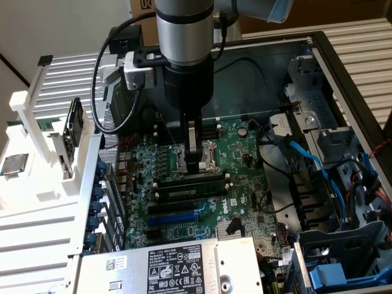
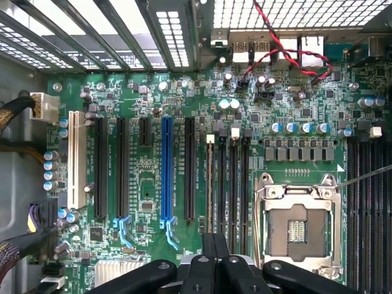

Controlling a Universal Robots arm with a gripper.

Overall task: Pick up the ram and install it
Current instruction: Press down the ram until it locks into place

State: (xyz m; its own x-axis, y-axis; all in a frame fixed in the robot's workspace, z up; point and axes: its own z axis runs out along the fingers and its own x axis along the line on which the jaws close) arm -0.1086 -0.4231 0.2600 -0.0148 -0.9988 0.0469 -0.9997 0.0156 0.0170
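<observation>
Ram seated in a slot, closed gripper above it

The black two-finger gripper (image 1: 197,164), fingers together, hovers above the long, thin dark-green ram strip (image 1: 191,179); the strip lies in the memory slot beside the empty silver processor socket (image 2: 298,228), near the middle of the green motherboard (image 1: 245,153).

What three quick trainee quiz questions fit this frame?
1. True or false: the gripper is open.
2. The gripper is over: A the blue slot, B the memory slots, C the power supply.
3. Where is the ram?
Key: 1 false, it is shut. 2 B. 3 Standing in a memory slot, under the gripper.
</observation>
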